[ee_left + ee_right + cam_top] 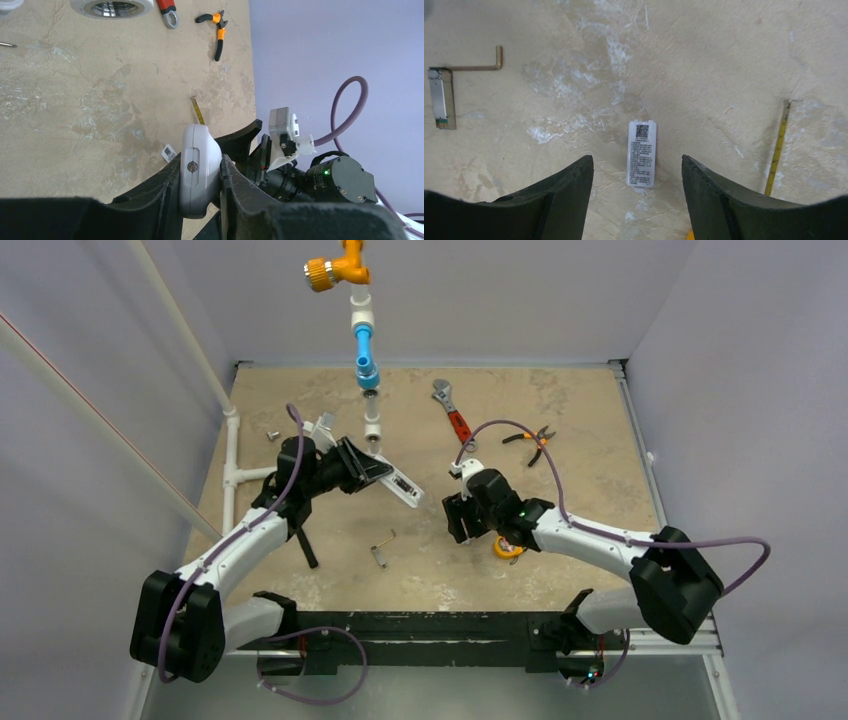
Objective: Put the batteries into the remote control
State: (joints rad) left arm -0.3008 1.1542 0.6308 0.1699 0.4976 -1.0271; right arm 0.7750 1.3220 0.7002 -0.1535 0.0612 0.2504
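Note:
My left gripper (pixel 368 470) is shut on the remote control (pixel 403 487), a slim white slab held above the table and sticking out to the right. The left wrist view shows its rounded end (pixel 199 170) clamped edge-on between the black fingers (pixel 155 192). My right gripper (pixel 635 159) hangs open just over a small white labelled plate (pixel 642 154) lying flat on the table, which sits between the fingertips without touching them. That plate (pixel 167 151) also peeks out beside the remote. The batteries show dark in the remote's open compartment.
A red-handled wrench (pixel 453 412) and orange pliers (pixel 535 440) lie at the back right. A yellow tape measure (pixel 507 548) sits under the right arm, its tape (pixel 778 150) extended. An L-shaped key with a metal block (pixel 441 102) lies front centre. Pipe pieces (pixel 364 340) hang at the back.

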